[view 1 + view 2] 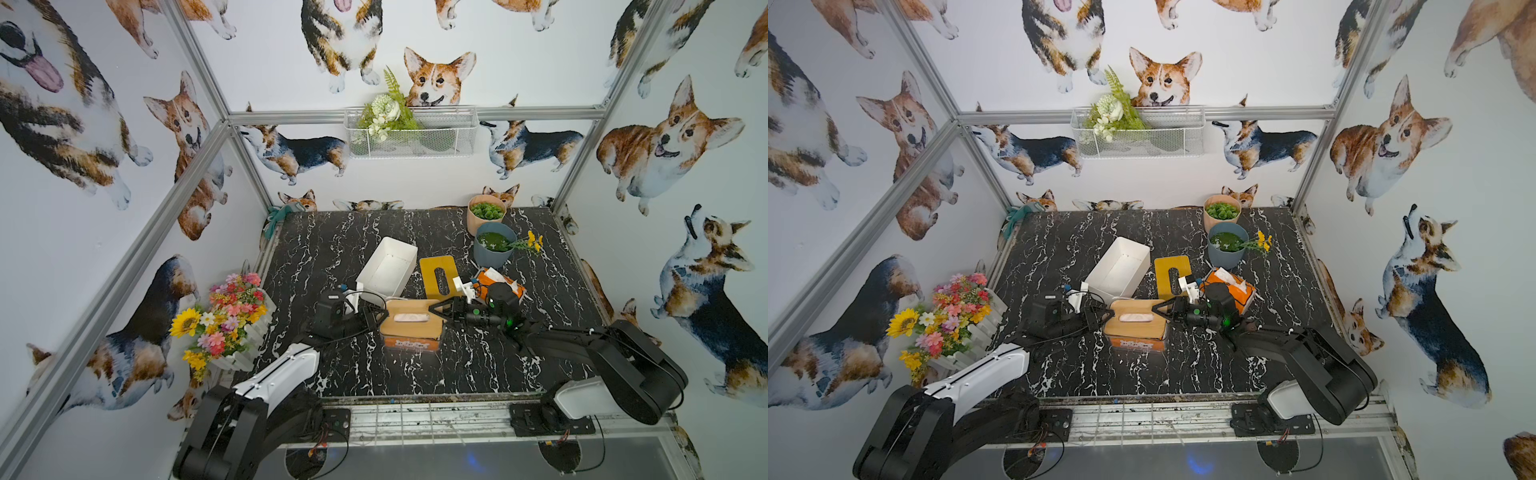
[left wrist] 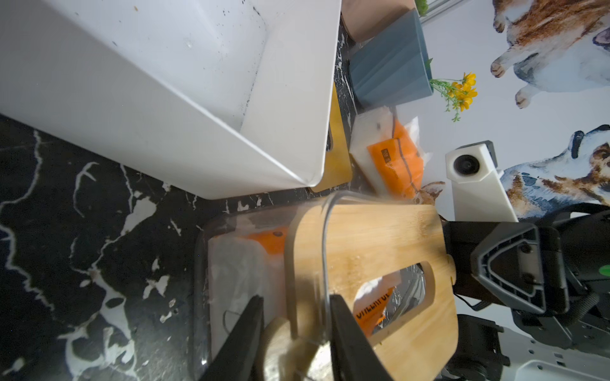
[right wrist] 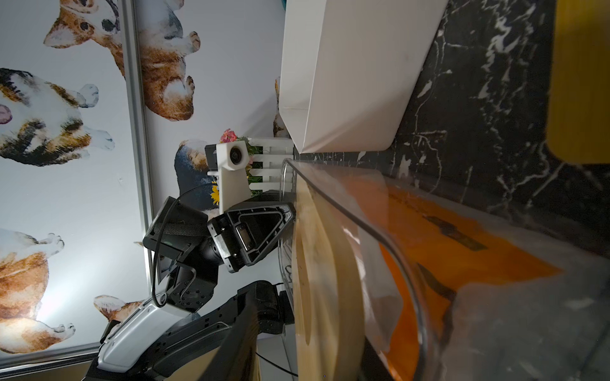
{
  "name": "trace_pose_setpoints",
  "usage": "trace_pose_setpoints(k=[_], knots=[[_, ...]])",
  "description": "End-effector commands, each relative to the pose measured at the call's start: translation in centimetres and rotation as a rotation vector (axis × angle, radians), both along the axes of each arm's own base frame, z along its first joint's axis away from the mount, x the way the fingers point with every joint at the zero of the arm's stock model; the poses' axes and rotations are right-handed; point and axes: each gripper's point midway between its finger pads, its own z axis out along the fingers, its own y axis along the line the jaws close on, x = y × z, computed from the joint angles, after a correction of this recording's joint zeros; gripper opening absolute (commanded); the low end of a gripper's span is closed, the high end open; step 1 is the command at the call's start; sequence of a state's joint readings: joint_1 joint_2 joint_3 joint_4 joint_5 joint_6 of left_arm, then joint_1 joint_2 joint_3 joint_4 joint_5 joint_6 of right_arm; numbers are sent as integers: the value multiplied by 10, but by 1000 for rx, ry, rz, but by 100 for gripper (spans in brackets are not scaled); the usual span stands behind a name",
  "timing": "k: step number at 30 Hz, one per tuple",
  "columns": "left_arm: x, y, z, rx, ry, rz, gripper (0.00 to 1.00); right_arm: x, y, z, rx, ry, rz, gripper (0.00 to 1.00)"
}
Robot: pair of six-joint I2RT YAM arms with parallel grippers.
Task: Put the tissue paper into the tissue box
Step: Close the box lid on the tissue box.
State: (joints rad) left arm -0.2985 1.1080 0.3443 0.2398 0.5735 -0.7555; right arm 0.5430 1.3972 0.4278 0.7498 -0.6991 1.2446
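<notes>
Writing first: through the slot of the wooden lid (image 2: pixel 379 237) we see black capitals on the orange wrapper, cut off by the slot edge and not readable. The pale print on the front of the tissue box (image 1: pixel 409 343) is too small in both top views. The box is clear-walled and stands mid-tabletop (image 1: pixel 332 249). The lid lies on it, and a tissue pack (image 2: pixel 264 240), orange and white, is inside under the lid. A second tissue pack (image 1: pixel 1246 291) lies on the tabletop behind the right wrist, near the blue pot (image 1: pixel 1225 253). An empty white box (image 1: pixel 388 266) and a yellow slotted lid (image 1: pixel 436 266) sit just beyond the tissue box. The left arm reaches in low from the near left, wrist about level. The left end effector (image 2: pixel 297 316) is at the box's left end, fingers spread on either side of the lid edge and clear wall, with a gap on one side. The right arm is folded at the elbow and reaches across level. The right end effector (image 1: pixel 432 308) is at the lid's right end. Only one blurred finger shows in its wrist view, but it is spread, not pinching.
</notes>
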Motion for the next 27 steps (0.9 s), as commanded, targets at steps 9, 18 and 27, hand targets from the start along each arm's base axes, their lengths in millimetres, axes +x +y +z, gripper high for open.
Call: trace_pose_setpoints(k=[9, 18, 27], knots=[[-1, -2, 0, 1, -23, -19, 35, 2, -1, 8, -65, -46, 28, 45], [-1, -1, -6, 8, -12, -20, 35, 3, -11, 24, -71, -80, 20, 47], [-2, -1, -11, 8, -2, -19, 35, 2, -32, 26, -127, -93, 5, 48]])
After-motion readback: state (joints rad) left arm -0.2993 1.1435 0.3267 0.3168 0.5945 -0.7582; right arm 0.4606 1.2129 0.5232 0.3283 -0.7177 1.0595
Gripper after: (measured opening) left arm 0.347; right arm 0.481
